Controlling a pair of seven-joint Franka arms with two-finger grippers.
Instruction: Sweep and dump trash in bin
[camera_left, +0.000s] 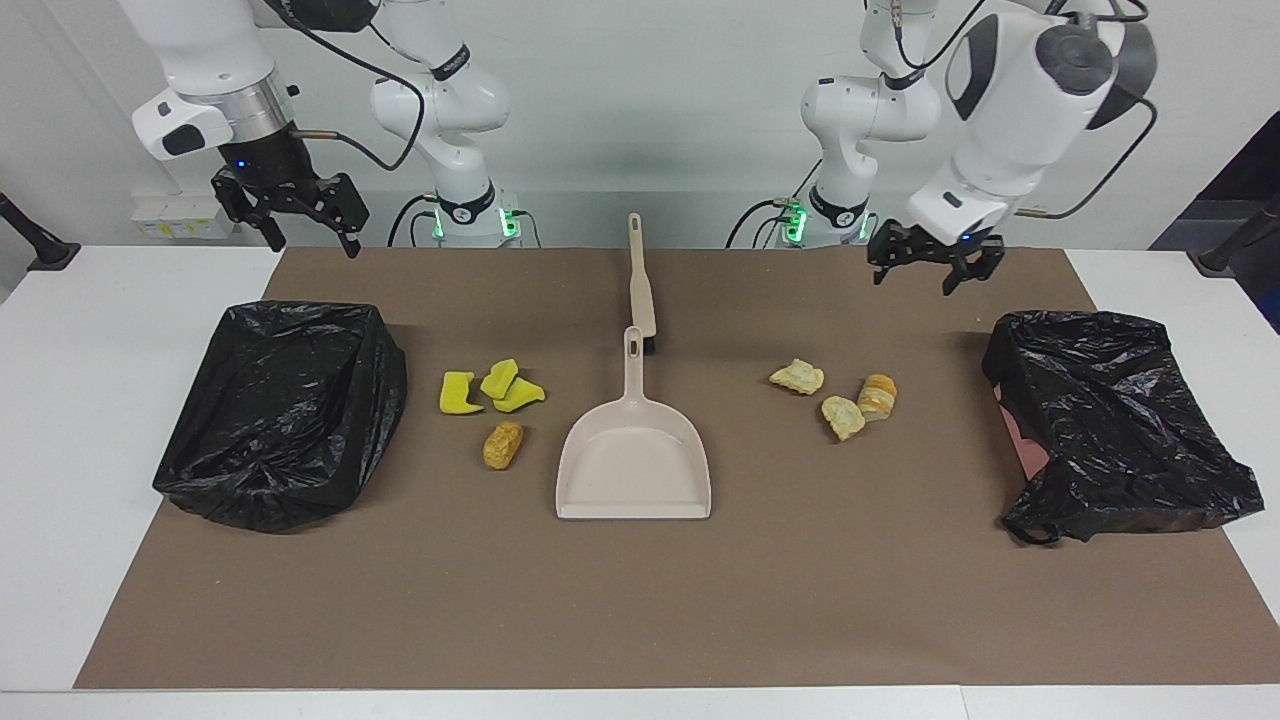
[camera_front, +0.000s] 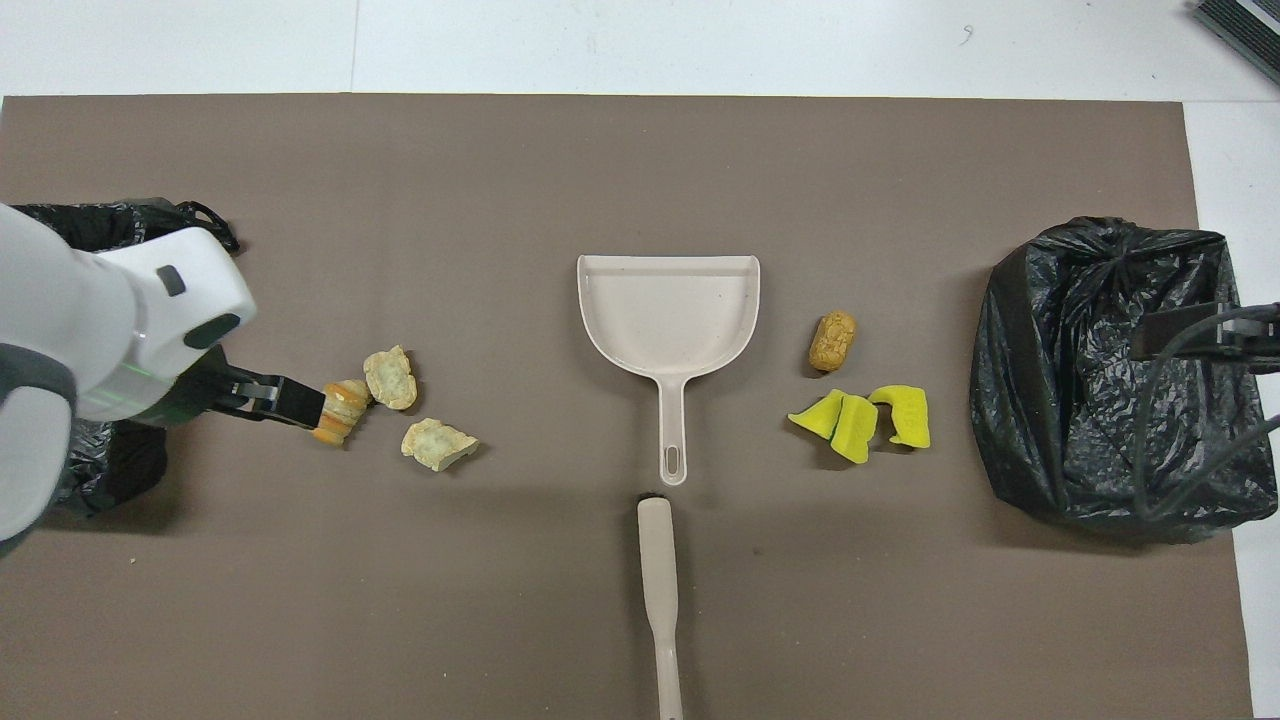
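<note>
Your left gripper (camera_left: 935, 271) hangs in air over mat (camera_left: 640, 600), jaws spread, empty. Your right gripper (camera_left: 300, 222) waits above bin (camera_left: 285, 410), jaws spread. Scraps (camera_left: 495, 395) lie on mat either side of dustpan (camera_left: 634, 462); brush (camera_left: 641, 290) nearer robots.

Yellow sponge pieces (camera_left: 490, 388), beige dustpan (camera_left: 634, 470), black bin bags (camera_left: 285, 410)

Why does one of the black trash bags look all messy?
The bin bag at the left arm's end of the table has slipped askew: a pink patch of the bin peeks out along its edge, and the plastic sags onto the mat. The other bin bag sits neatly over its bin.
</note>
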